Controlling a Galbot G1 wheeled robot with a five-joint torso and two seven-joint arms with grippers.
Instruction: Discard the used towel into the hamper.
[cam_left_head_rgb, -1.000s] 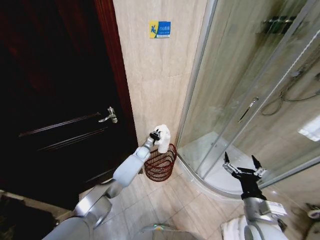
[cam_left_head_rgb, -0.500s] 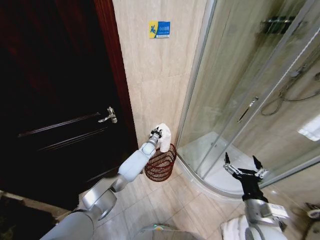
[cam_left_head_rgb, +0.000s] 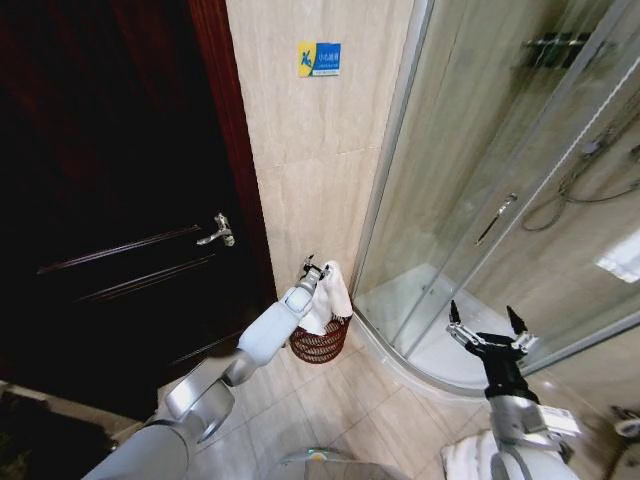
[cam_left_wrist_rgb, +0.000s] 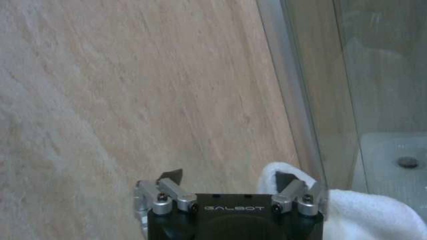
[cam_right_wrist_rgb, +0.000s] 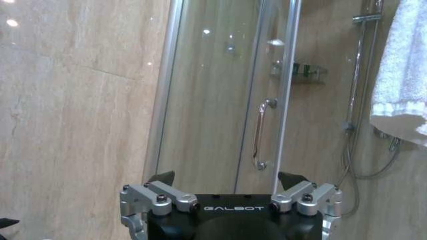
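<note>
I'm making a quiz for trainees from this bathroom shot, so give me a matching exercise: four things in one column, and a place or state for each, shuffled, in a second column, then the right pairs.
Things:
1. Towel
2. Hamper
3. Left gripper
4. Right gripper

Places or states:
A. On the floor by the wall, between the dark door and the shower glass
B. Open and empty, in front of the shower
C. White, draped over the hamper's rim
D. Open, above the hamper, one finger against the towel

Pairs: 1-C, 2-A, 3-D, 4-B
</note>
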